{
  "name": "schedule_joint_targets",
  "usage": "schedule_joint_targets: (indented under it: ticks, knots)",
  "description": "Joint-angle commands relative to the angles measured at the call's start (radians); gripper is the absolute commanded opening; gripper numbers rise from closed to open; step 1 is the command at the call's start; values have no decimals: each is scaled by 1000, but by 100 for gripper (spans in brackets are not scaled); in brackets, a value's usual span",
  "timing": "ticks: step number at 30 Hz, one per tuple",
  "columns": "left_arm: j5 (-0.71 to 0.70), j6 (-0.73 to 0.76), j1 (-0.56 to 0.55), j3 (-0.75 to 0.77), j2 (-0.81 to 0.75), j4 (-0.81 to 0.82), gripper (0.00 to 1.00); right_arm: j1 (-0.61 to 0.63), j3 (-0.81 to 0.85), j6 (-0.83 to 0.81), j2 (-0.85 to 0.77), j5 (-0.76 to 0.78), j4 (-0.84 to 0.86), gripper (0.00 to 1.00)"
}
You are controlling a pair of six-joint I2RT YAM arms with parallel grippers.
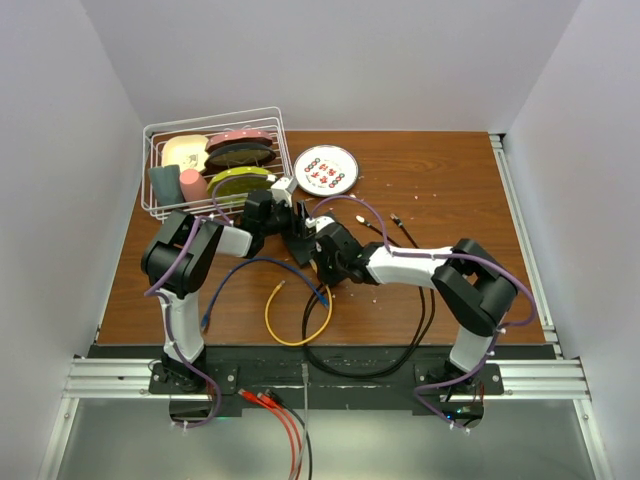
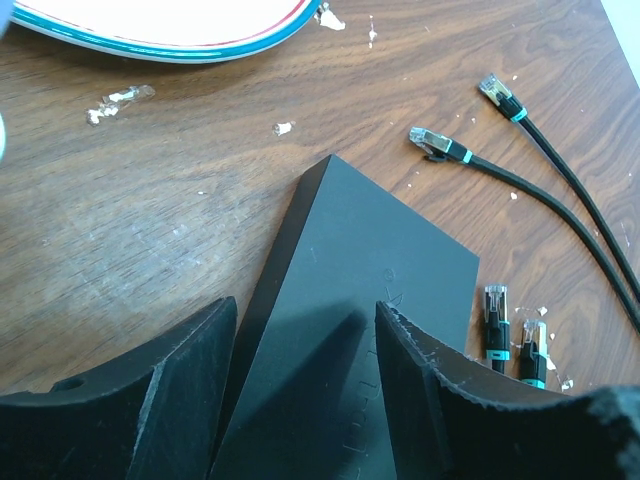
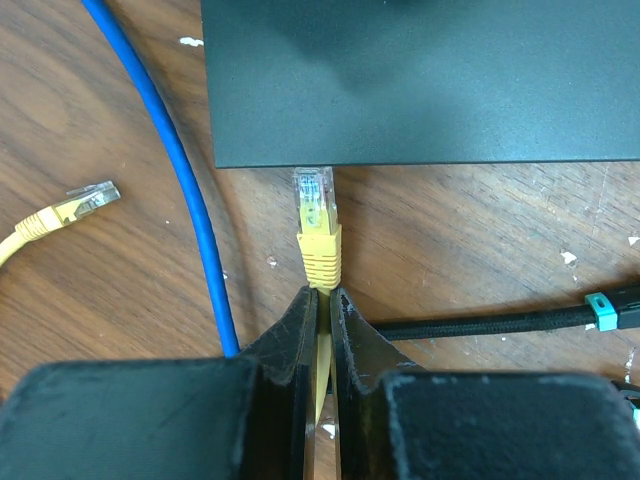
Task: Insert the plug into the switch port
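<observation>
Yellow plug, cable pinched in right gripper, lies straight ahead of it with its tip at the switch edge and not yet seated; left gripper is spread over the switch.

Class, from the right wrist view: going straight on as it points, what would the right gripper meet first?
Probably the black switch box: the yellow plug held in the right gripper points at its near edge, almost touching.
</observation>
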Motion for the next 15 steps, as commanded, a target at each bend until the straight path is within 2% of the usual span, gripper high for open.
schedule_joint_targets:
  ticks: [1,15]
  knots:
    - [0,-37,-1,-25,6,-89,64,9,36,12,49,-10,-22,0]
    - [-18,-14,14,-43,-19,-126,65,9,13,4,46,-19,-86,0]
